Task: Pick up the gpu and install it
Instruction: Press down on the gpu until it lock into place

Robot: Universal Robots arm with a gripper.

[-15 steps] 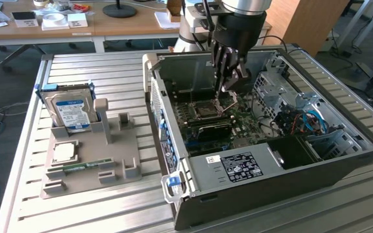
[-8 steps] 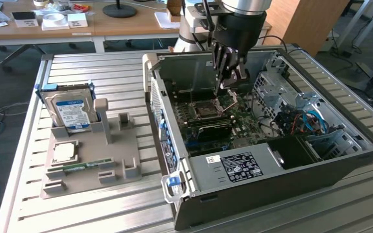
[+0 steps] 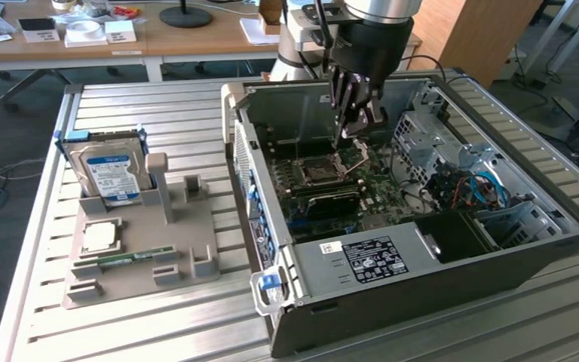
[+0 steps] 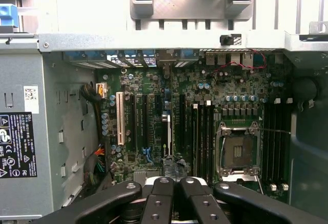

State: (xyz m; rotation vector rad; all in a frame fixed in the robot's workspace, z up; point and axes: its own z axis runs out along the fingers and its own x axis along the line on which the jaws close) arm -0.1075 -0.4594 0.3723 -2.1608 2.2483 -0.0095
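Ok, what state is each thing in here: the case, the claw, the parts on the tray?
Black metal computer case: lying on its side, side panel off, green motherboard exposed.
Black claw: shut, down inside the case above the motherboard; it grips nothing.
Blue-and-white-labelled hard drive: standing upright in the grey tray.
Small green memory stick: standing on its long edge in the tray.
Square silver processor chip: lying flat on the tray.

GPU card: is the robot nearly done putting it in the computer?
Done, it seems: the grey plastic stand holds a blue-labelled hard drive but no GPU card. Now: the shut tool is inside the open grey computer case, above the green motherboard's black slots. Its tips hold no card. Left: seating it; I cannot tell if it's in.
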